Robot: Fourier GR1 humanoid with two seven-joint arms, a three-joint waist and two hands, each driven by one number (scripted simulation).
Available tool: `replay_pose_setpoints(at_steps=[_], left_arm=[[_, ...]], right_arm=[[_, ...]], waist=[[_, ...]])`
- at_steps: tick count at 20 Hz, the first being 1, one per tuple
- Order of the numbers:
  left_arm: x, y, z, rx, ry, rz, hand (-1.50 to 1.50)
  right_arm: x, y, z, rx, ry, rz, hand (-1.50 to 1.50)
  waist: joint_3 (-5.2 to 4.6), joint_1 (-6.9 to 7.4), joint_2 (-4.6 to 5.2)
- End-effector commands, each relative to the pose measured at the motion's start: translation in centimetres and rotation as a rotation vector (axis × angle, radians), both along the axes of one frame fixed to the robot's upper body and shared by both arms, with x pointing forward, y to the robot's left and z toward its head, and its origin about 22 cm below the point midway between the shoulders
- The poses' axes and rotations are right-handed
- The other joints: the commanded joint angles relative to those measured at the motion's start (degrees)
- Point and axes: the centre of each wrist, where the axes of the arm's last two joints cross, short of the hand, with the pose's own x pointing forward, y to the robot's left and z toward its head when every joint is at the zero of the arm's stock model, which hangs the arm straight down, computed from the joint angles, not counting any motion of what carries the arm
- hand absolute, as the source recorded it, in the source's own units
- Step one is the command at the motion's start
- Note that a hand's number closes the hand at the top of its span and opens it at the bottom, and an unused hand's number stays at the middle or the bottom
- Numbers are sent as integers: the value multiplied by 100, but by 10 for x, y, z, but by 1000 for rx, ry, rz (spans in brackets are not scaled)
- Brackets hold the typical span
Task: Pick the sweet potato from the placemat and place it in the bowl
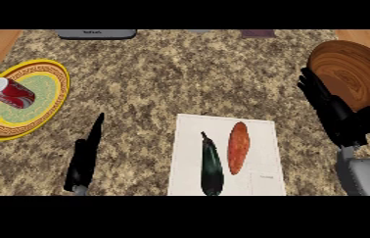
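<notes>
I'm looking down on a speckled granite counter (166,80) that fills the frame. Nothing of the task is done yet, as far as I can judge: the sweet potato (239,147) lies on the white placemat (227,156) at lower centre, untouched, and no hand is near it. The whole job remains: reach, grasp, lift, carry to the wooden bowl (345,75) at the upper right edge of the frame, and release.

The sweet potato is an orange-red spindle, tapered at both ends, lying lengthwise up and down the frame. Just beside it to the left lies a dark eggplant (211,167), close but apart.

My right hand (329,107) sits at the right edge, fingers straight and holding nothing, overlapping the bowl's near rim in this view. My left hand (85,156) rests at lower left, fingers straight and empty too. In the upper left, a yellow-rimmed plate (43,114) carries a red can (14,95).
</notes>
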Motion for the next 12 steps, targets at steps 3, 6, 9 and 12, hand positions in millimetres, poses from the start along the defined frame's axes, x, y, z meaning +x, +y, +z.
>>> replay_pose_setpoints(at_steps=[3, 6, 9, 12], left_arm=[[32, 1, 56, 53, -229, -31, 0], [54, 13, 103, 136, -447, -36, 0], [63, -3, 113, 103, -421, -55, 0], [66, 11, 127, 105, -409, -49, 0]], right_arm=[[12, 11, -6, 297, -86, 242, 150], [15, 22, -12, 508, -150, 440, 150], [5, -37, -46, 305, -151, -102, -150], [-16, -60, -65, 452, -290, 143, -150]], waist=[[75, 146, 31], [122, 270, 16], [80, 149, 88], [76, 127, 54]])
